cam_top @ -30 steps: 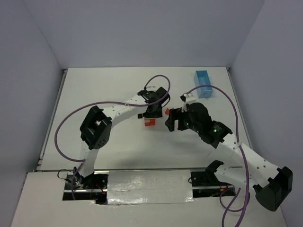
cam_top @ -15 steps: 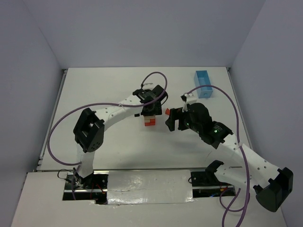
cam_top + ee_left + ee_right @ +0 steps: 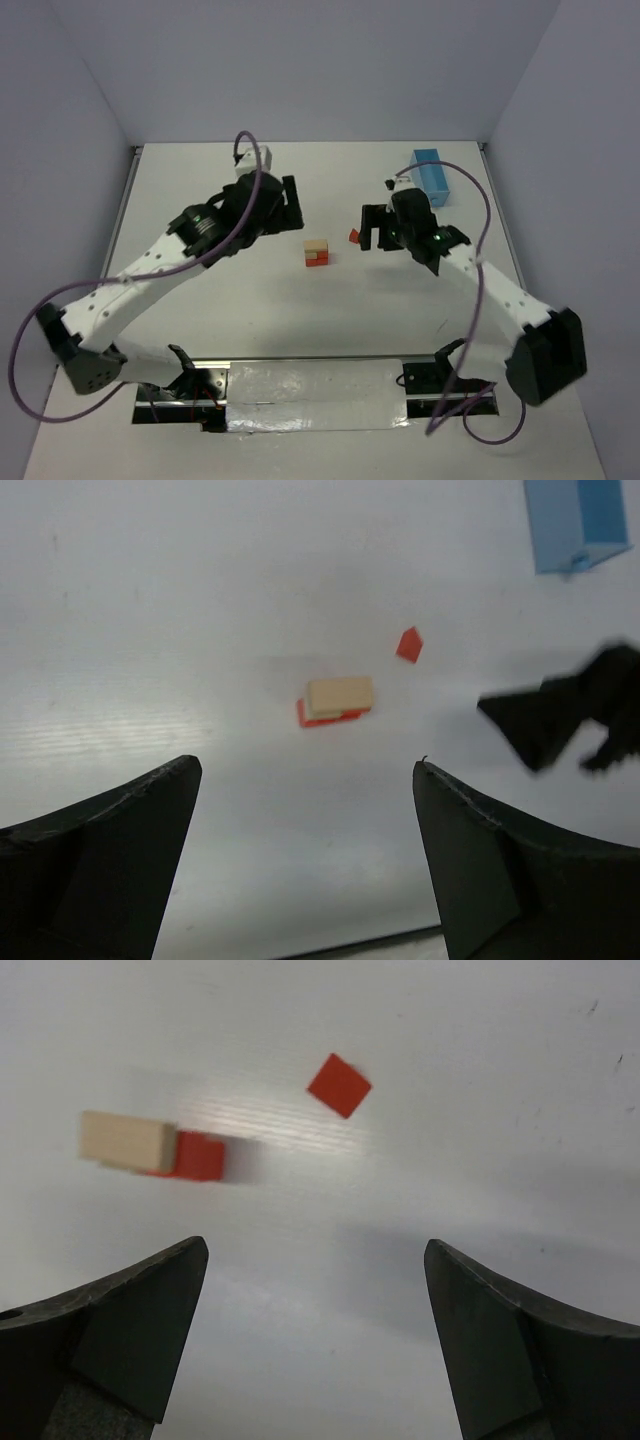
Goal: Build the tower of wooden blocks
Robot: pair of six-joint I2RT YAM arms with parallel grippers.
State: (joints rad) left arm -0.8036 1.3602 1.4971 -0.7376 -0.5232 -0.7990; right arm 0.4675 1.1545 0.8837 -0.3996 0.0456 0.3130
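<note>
On the white table (image 3: 250,310), with the blue tray (image 3: 431,176) at its far right, my left gripper (image 3: 305,768) and right gripper (image 3: 315,1248) both gape wide and carry nothing. Between them mid-table the tower (image 3: 317,253) already stands a few layers high, with a tan block on top. One red block (image 3: 339,1085) lies loose nearby, not yet stacked.

We see a smooth white table (image 3: 400,310), faintly shiny. The tan block (image 3: 340,693) looks like bare wood; the red block under it (image 3: 325,718) and the loose red block (image 3: 339,1085) are smooth painted wood. The blue tray (image 3: 432,190) looks like plastic. The left gripper (image 3: 305,770) and right gripper (image 3: 315,1250) have matt black plastic fingers.
</note>
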